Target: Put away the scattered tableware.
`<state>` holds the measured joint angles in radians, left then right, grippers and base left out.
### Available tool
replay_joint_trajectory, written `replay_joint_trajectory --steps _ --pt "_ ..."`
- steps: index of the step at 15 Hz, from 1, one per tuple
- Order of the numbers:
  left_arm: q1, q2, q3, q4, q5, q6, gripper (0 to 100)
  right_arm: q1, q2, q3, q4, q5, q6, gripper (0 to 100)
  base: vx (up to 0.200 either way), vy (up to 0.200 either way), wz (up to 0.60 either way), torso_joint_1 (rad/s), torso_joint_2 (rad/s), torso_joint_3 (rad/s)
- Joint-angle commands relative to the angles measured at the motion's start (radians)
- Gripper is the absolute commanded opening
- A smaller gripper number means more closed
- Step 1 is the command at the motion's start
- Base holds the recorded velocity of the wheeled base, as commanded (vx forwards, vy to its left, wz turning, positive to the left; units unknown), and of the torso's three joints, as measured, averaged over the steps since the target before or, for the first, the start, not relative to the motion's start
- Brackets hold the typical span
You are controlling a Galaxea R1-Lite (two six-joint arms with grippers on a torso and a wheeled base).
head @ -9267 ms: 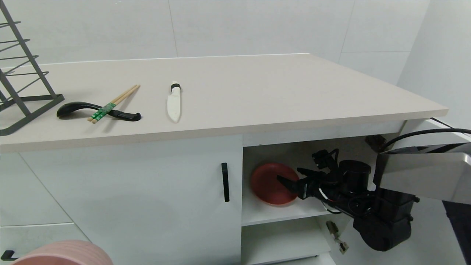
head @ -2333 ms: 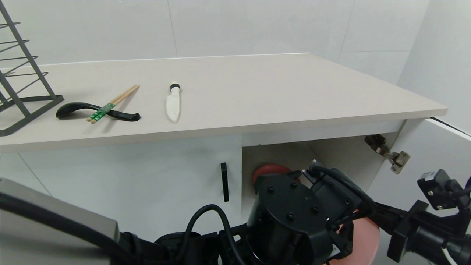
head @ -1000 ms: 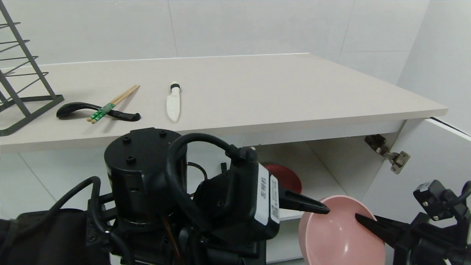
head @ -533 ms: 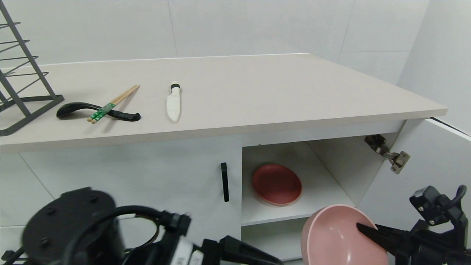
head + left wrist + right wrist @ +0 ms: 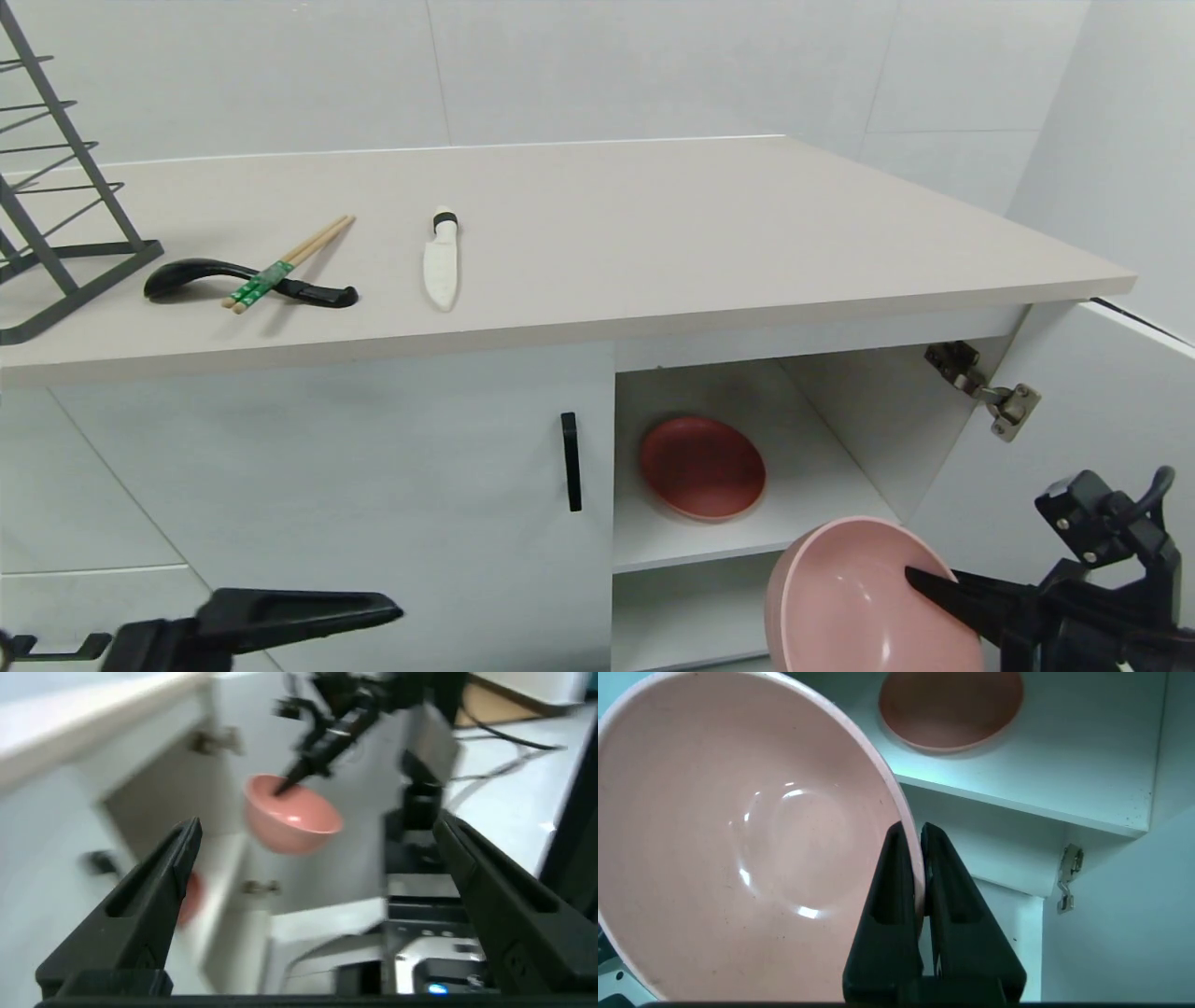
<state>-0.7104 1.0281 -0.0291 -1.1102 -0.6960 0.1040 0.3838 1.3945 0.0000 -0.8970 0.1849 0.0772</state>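
Observation:
A pink bowl (image 5: 854,607) hangs tilted below the open cupboard shelf, with my right gripper (image 5: 920,581) shut on its rim. In the right wrist view both fingers (image 5: 898,873) pinch the bowl's (image 5: 757,849) edge. A red plate (image 5: 702,467) lies on the cupboard shelf (image 5: 653,546), also in the right wrist view (image 5: 951,705). My left gripper (image 5: 318,905) is open and holds nothing; one finger (image 5: 299,611) shows low at the left. A black spoon (image 5: 187,275), chopsticks (image 5: 285,264) and a white knife (image 5: 441,261) lie on the countertop.
A dark wire dish rack (image 5: 56,187) stands at the counter's left end. The cupboard's right door (image 5: 1102,392) is swung open beside my right arm. The left door is closed, with a black handle (image 5: 571,462).
My left arm let go of the pink bowl and pulled back to the left, uncovering the cupboard. The right gripper now holds the bowl alone, almost still.

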Motion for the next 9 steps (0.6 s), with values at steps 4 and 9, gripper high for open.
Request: replay_joint_trajectory --steps 4,9 --pt "0.402 -0.688 0.015 0.494 0.023 -0.006 100 0.001 0.0 0.0 -0.002 0.001 -0.001 0 0.0 0.0 0.0 0.0 0.0 0.0" --pt "0.502 -0.93 -0.018 0.727 0.251 -0.064 100 0.0 0.005 -0.002 -0.008 -0.001 -0.002 0 0.0 0.0 0.0 0.0 0.0 0.0"
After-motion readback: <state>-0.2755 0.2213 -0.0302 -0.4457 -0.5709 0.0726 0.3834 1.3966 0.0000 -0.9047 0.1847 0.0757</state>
